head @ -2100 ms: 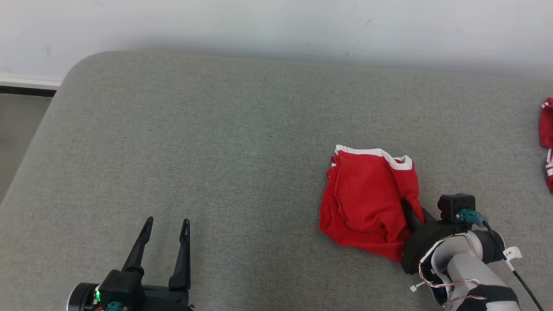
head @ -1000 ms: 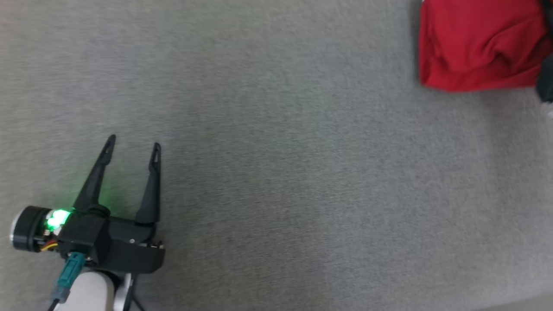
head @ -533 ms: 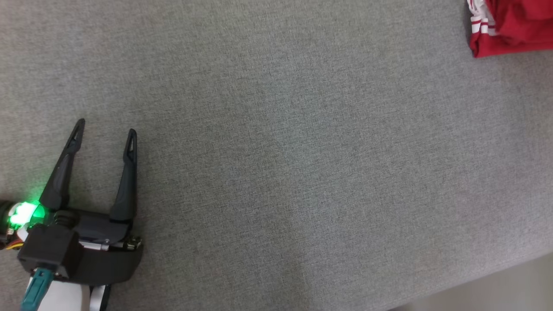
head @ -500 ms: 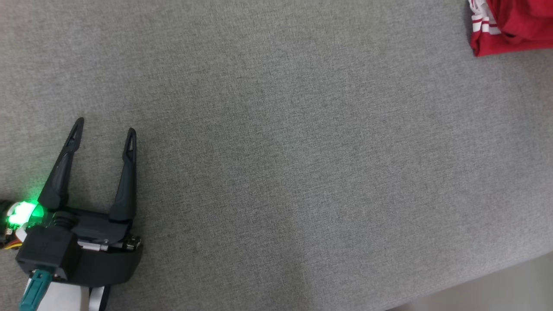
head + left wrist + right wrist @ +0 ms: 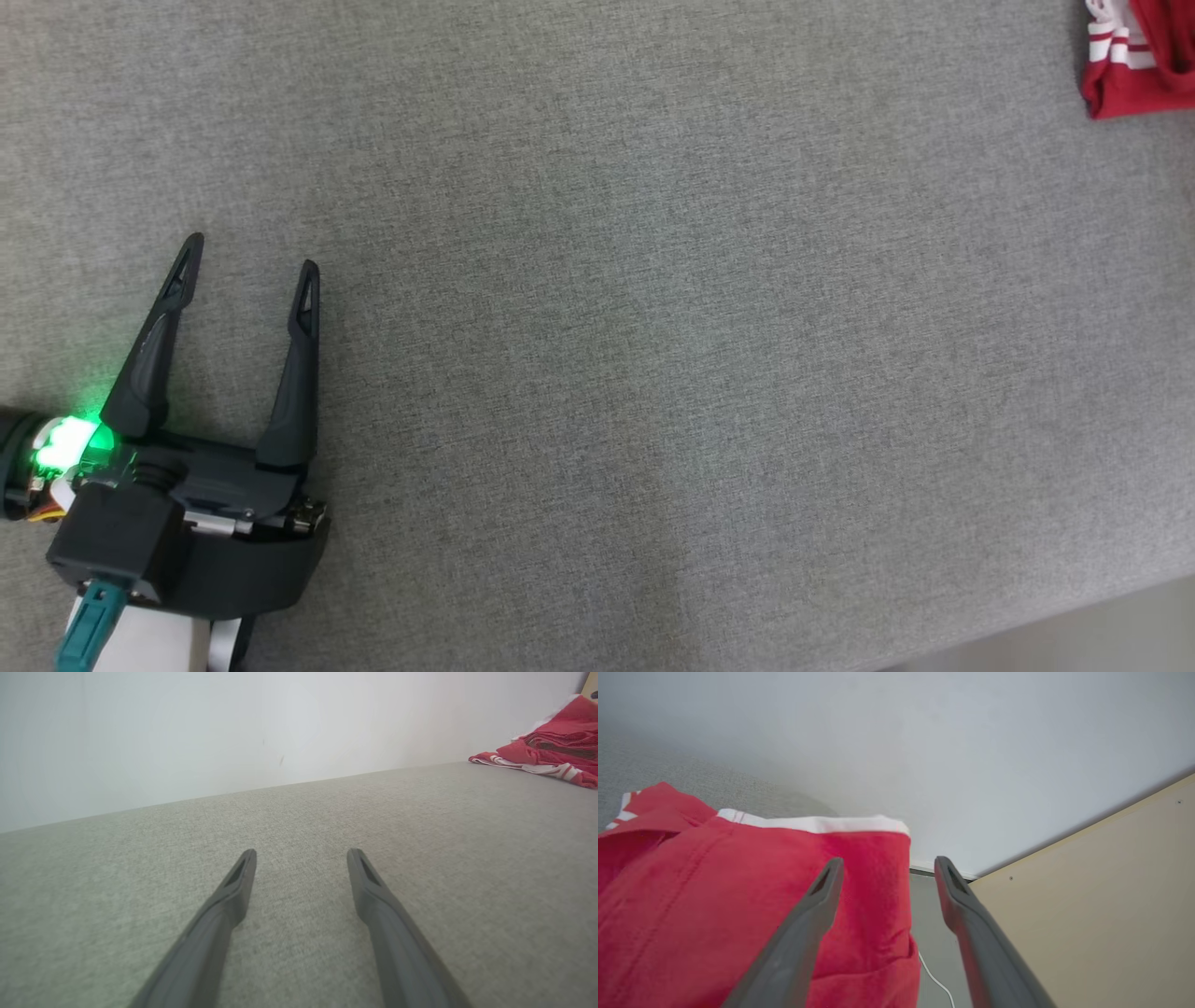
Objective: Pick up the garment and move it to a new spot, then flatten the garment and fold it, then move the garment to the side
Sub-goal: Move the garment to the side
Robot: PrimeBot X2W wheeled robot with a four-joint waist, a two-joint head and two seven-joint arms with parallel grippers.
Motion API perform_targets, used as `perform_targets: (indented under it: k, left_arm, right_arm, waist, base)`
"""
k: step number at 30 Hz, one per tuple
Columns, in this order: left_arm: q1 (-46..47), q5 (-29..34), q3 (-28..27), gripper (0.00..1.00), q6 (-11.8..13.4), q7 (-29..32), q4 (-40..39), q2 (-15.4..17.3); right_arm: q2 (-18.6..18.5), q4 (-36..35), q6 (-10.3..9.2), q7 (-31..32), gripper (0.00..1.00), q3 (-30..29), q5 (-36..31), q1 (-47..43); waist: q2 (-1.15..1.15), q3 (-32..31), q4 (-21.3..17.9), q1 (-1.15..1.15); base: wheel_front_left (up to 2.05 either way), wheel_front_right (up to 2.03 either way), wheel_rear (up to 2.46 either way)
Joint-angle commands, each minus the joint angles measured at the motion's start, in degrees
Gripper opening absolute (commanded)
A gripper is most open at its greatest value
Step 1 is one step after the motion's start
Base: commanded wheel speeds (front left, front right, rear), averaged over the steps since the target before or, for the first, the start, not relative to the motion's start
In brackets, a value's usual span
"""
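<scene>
Grey upholstery (image 5: 653, 327) is matt, coarse-woven cloth; the garment (image 5: 714, 896) soft red knit, the left gripper (image 5: 301, 851) matt dark plastic

No text, label, brand, number or sign can be read in any of the views.

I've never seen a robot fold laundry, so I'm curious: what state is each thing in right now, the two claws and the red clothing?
left gripper: open, empty, over the grey cushion.
right gripper: open, nothing between its fingers.
red garment: folded, lying loose, not gripped.
</scene>
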State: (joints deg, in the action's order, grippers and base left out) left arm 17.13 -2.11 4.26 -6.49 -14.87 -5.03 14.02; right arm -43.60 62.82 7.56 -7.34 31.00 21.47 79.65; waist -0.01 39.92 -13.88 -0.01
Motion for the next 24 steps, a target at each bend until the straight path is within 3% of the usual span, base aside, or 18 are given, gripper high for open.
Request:
perform_targets:
  k: [1,6,13,24]
  left_arm:
    - [-0.8,-0.51,-0.12,1.0,0.65,0.55,4.79,-0.14]
    - [-1.31,-1.17,0.3,1.0,1.03,0.26,5.95,-1.04]
    - [-3.34,-2.47,-0.2,1.0,1.87,-0.18,7.33,-2.3]
    - [-9.16,-4.09,-2.55,1.0,3.19,-0.3,7.1,-5.09]
  right_arm:
    - [0.7,0.6,-0.21,-0.5,1.0,-0.22,-0.65,0.62]
    - [2.41,2.25,-0.21,-3.77,1.0,-0.99,-2.25,1.19]
    - [6.49,-1.31,-0.21,-7.36,1.0,-2.24,-0.76,-2.78]
    - [12.58,-21.2,-0.21,-7.85,1.0,-10.67,-0.68,-21.37]
  waist:
    - [0.01,-0.3,0.21,0.01]
    - [0.01,-2.4,0.85,0.01]
    - [0.01,-9.19,1.94,0.01]
    - [0.01,-21.48,4.41,0.01]
  base:
    - [0.0,0.0,0.0]
    - [0.0,0.0,0.0]
    - [0.0,0.0,0.0]
    - [0.0,0.0,0.0]
